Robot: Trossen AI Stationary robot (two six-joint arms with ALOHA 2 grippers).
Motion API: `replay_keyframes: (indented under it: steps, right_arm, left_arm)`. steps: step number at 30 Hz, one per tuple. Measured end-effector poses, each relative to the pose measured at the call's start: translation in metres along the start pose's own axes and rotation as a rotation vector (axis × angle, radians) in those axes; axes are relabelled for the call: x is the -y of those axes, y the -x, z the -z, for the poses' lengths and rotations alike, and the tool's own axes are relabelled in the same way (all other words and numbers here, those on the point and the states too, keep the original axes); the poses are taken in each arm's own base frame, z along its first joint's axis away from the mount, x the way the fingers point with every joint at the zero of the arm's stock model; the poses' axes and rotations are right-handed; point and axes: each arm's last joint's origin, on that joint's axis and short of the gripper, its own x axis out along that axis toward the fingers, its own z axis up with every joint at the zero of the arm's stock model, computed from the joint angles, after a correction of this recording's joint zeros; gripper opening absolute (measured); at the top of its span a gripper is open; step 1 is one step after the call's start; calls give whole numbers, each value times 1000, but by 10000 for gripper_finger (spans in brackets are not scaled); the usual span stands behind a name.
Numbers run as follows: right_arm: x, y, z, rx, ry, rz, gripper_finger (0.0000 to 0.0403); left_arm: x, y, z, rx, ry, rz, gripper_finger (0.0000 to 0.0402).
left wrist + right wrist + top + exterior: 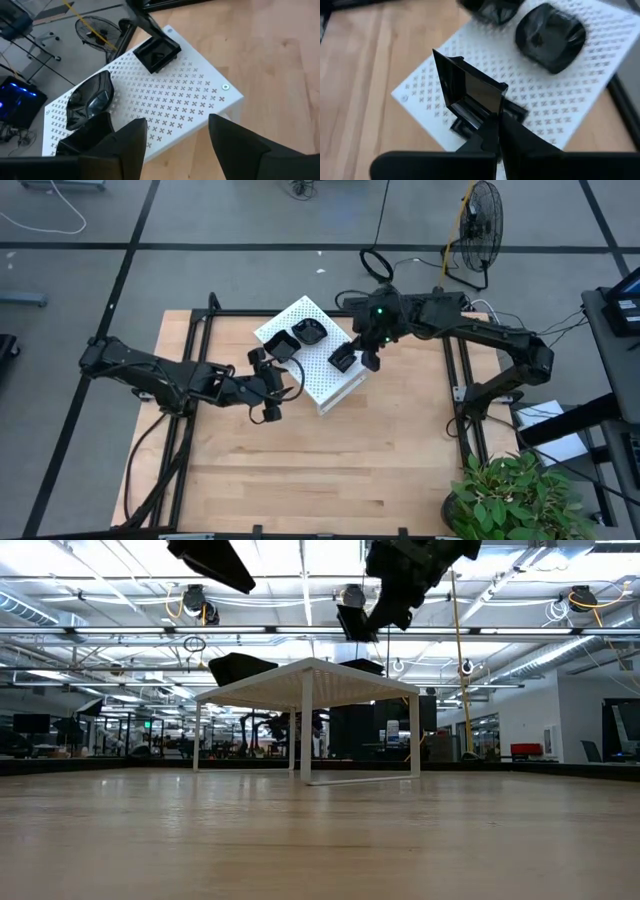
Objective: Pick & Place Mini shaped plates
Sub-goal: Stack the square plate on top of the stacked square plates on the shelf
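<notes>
While its two dark fingers are pressing together on the raised rim of a small glossy black square plate (470,92), the right gripper (492,131) is holding that dish tilted on edge above the white perforated rectangular box (445,75), which is standing upright on the light wooden table (330,470) so that its flat cross-punched surface is serving as a platform. In the high view the right gripper (362,352) is hanging over the box's right-hand part, with the held dish (343,359) just above the white surface; whether the dish is touching the surface cannot be told.

The left gripper (177,142) is hovering just off the box's near edge with its fingers (131,142) spread apart and nothing between them (the gap is showing bare box and table). In the high view it (268,385) is sitting at the box's left side.

On the box top, a second square black plate (158,52) is lying flat near one corner, a rounded glossy black plate (92,97) is resting farther along, and beside it another dark dish (82,140) is lying at the edge, partly hidden by the left fingers. From the right wrist, the rounded plate (551,36) is lying beyond the held one, with one more black dish (490,9) blurred behind it.

In the low view the box (305,680) is standing on its thin white legs.
</notes>
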Motion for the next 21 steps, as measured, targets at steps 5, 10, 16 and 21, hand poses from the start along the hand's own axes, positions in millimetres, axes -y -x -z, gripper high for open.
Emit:
replay_keyframes:
  steps: [5,10,16,21]
  right_arm:
    - [-5,-12,14,-60,32,-23,0]
    - [-7,-19,21,-68,43,-31,0]
    - [-6,-20,18,-32,63,-18,2]
    - [-5,-20,18,-38,89,28,16]
  left_arm:
    - [-1,0,-1,6,3,4,200]
    - [-1,0,-1,6,2,7,190]
    - [-1,0,-1,11,2,8,188]
    - [0,0,-1,11,5,9,198]
